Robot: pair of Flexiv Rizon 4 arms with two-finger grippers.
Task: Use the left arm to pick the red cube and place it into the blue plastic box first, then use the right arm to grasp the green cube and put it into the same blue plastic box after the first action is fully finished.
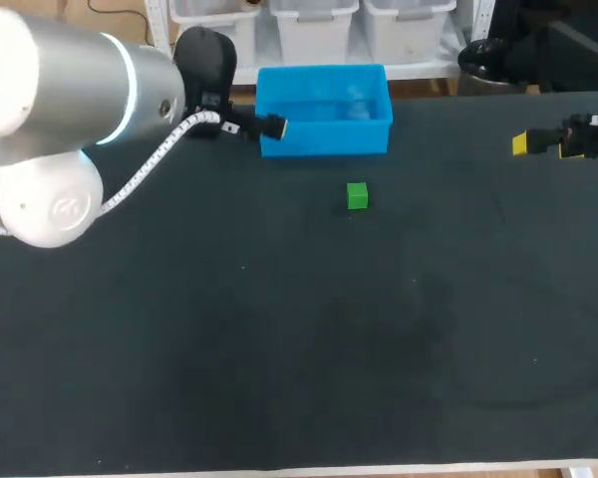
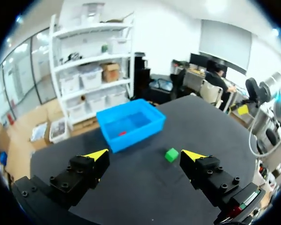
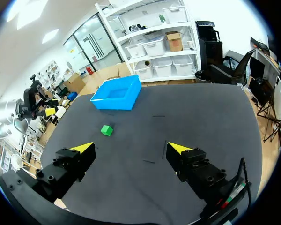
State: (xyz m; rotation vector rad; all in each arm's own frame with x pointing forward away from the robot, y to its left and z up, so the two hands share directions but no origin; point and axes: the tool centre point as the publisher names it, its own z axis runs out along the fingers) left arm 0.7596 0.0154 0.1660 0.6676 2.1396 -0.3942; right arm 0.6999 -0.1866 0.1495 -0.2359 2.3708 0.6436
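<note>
Well, the left gripper (image 2: 147, 154) is spread wide, holding nothing. So is the right gripper (image 3: 131, 146). Farther off, the green cube (image 1: 357, 195) sits on the table (image 1: 279, 349), upper middle of the frame. Behind it, the red cube (image 2: 122, 133) lies inside the blue box (image 1: 324, 139).

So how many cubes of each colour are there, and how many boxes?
Blue box: 1
Red cube: 1, inside the box
Green cube: 1, outside the box
Total: 3
</note>
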